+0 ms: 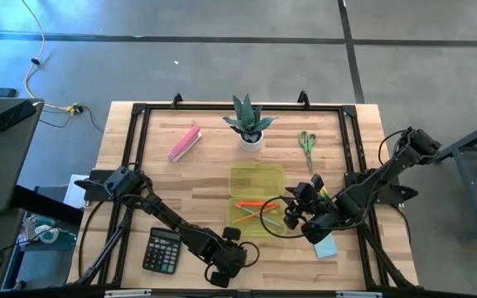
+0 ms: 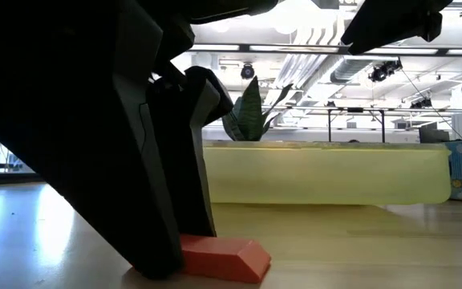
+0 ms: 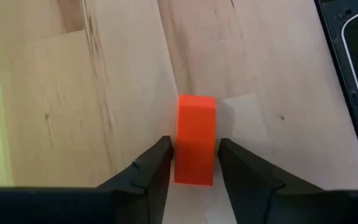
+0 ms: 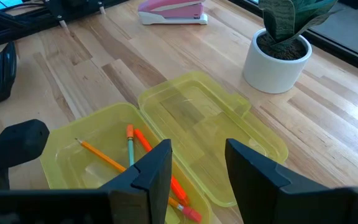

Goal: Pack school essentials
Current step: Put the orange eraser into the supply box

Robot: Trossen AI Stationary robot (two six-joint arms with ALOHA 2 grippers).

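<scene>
Orange block (image 3: 196, 140) — flat, long axis running between left claw (image 3: 194, 163) fingers

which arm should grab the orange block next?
Left. Its gripper is already down at the table with open fingers on either side of the orange block. The right gripper is open too, but hangs over the yellow case.
</scene>
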